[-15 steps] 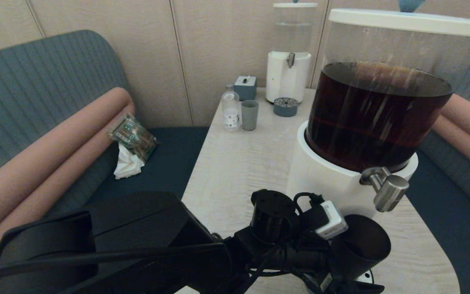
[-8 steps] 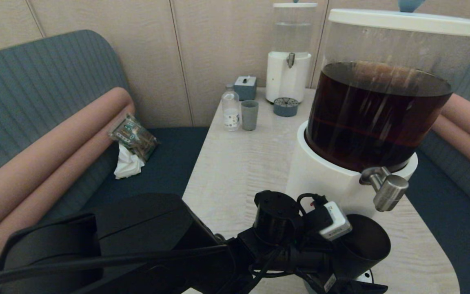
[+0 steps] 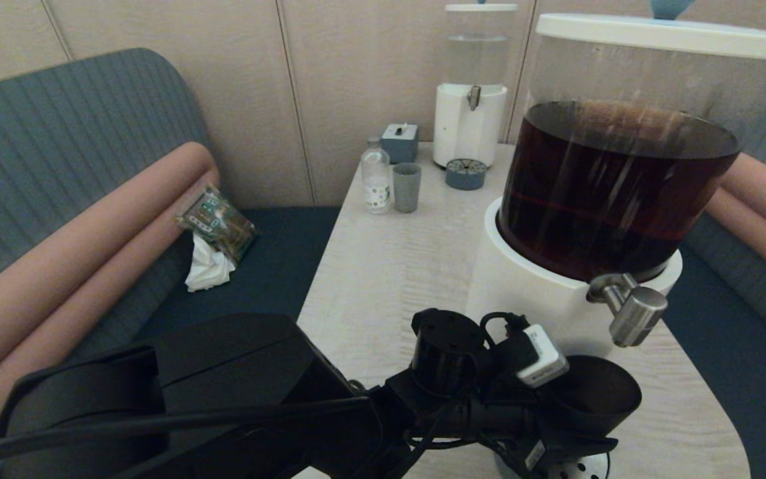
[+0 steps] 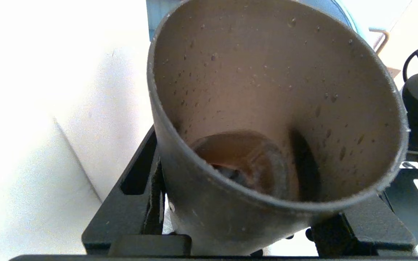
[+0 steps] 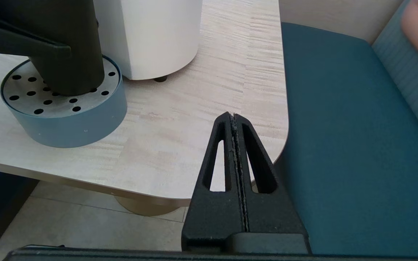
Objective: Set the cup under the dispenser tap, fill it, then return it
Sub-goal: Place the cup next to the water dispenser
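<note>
The pale wood-grain table (image 3: 389, 266) carries the large dispenser (image 3: 616, 179), its clear tank holding dark brown drink above a white base. From that base juts the dispenser tap (image 3: 630, 311), a brushed-steel spigot angled toward the near table edge. Below it sits the round grey-blue drip tray (image 5: 64, 108) with a perforated top. The left gripper (image 4: 245, 232) reaches in from the near side and is clamped around the cup (image 3: 592, 399), one finger on each side of its lower wall. The cup stands on the drip tray, its open mouth just below the tap and slightly toward the robot's left of it (a shallow pool of brown liquid lies at the bottom, with droplets on the inner wall). The right gripper (image 5: 233, 119) hangs off the table's near right corner, over the blue seat (image 5: 339, 145), with its fingers pressed together on nothing. At the far end stand a small dispenser (image 3: 471, 100), a bottle (image 3: 376, 176) and a grey-blue cup (image 3: 407, 187).
</note>
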Available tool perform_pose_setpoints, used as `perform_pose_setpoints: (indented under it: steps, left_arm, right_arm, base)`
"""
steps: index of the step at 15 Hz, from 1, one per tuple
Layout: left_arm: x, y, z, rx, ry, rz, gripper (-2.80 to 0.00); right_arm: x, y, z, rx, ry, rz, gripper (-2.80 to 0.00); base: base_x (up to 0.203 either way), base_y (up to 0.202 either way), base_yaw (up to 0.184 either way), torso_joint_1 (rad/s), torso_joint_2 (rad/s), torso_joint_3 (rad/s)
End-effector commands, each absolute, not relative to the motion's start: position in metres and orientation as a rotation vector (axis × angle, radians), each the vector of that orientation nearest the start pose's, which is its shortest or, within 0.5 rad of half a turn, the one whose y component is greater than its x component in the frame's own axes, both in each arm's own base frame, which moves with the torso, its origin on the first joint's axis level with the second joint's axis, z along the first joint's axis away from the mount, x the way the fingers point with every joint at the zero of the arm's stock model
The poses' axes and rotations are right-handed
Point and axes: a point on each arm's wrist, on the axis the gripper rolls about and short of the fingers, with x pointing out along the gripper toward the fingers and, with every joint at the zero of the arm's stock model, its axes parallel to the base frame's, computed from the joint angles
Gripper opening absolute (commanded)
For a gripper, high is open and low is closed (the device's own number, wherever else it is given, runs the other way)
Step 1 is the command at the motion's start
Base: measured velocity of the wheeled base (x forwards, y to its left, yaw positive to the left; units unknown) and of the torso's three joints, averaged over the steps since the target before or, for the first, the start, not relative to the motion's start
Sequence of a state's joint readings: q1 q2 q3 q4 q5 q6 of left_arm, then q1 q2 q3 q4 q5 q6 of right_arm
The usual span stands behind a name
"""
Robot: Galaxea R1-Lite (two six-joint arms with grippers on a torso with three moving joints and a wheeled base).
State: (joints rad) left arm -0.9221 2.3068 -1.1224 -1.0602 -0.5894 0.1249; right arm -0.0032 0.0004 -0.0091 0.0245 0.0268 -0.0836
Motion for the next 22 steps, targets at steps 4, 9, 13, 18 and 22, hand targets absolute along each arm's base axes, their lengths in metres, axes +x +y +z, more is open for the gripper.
perform_pose_setpoints:
  steps: [4, 9, 13, 18, 22]
  left_arm:
    - [0.245, -0.349, 0.083, 0.123, 0.038, -1.518, -2.80]
    - [0.222, -0.319, 0.095, 0.132, 0.083, -1.497, -2.80]
    - [0.206, -0.290, 0.109, 0.130, 0.077, -1.436, -2.80]
    - [0.206, -0.249, 0.129, 0.077, 0.088, -1.234, -2.80]
    - [0.232, -0.212, 0.139, 0.036, 0.062, -1.049, -2.80]
  right_arm:
    - [-0.024, 0.001, 0.075, -0.084, 0.013, 0.025, -2.80]
    - [-0.024, 0.001, 0.075, -0.084, 0.013, 0.025, -2.80]
    - [-0.024, 0.001, 0.076, -0.084, 0.014, 0.025, -2.80]
    - [-0.024, 0.001, 0.076, -0.084, 0.014, 0.025, -2.80]
    - [-0.024, 0.001, 0.075, -0.084, 0.013, 0.025, -2.80]
  base:
    - [0.000, 0.000, 0.000, 0.000, 0.00, 0.000]
    - [0.000, 0.000, 0.000, 0.000, 0.00, 0.000]
    - [0.000, 0.000, 0.000, 0.000, 0.00, 0.000]
    - [0.000, 0.000, 0.000, 0.000, 0.00, 0.000]
    - [0.000, 0.000, 0.000, 0.000, 0.00, 0.000]
